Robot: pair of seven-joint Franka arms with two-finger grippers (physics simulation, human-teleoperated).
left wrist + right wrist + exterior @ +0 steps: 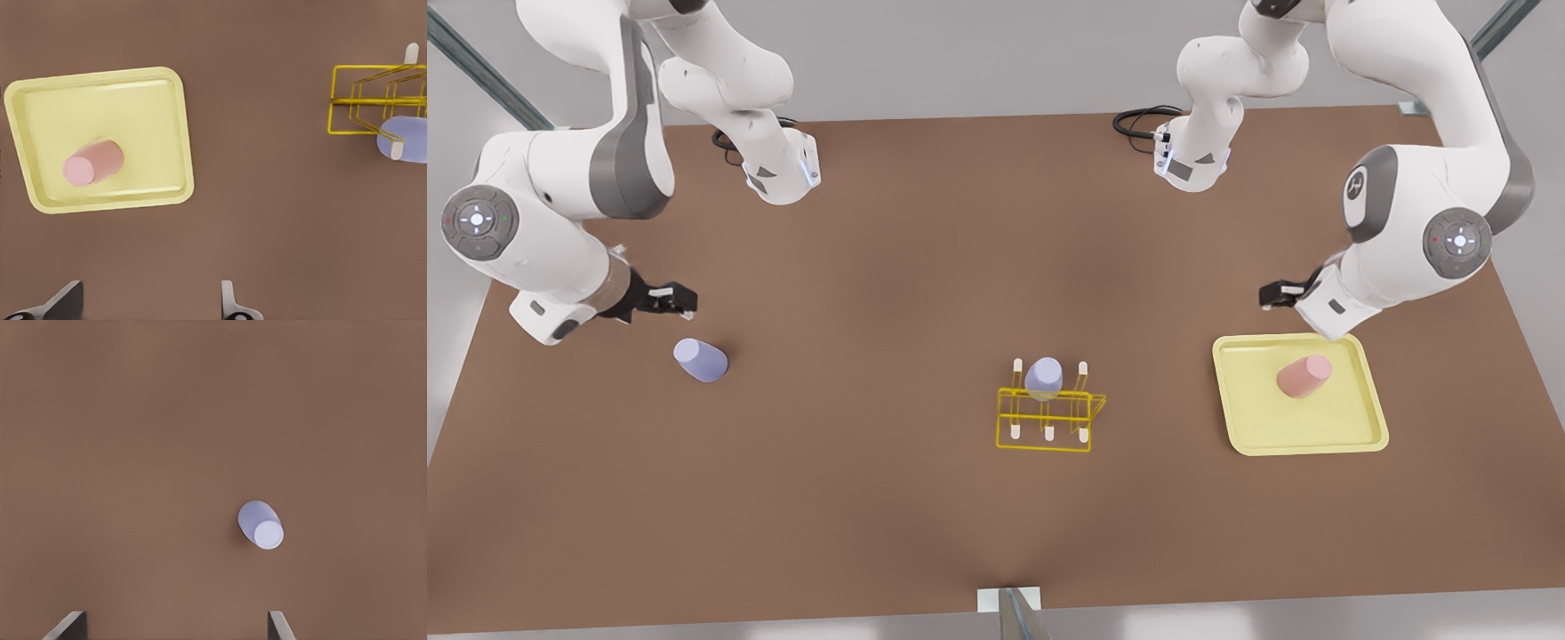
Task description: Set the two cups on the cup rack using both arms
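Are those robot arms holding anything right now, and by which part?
Nothing is held. The left tool hangs open near the pink cup; the right tool hangs open near a lavender cup.

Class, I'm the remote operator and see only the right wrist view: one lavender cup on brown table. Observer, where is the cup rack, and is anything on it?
Observer: The cup rack stands mid-table in the front view, with a second lavender cup on a back peg.
Operator: And the pink cup?
Observer: The pink cup sits in the pale-yellow tray at the front view's right.
Operator: Where are the grippers?
Observer: The left gripper, fingers open, hovers by the tray's far edge; the right gripper, also open, is near the loose lavender cup.
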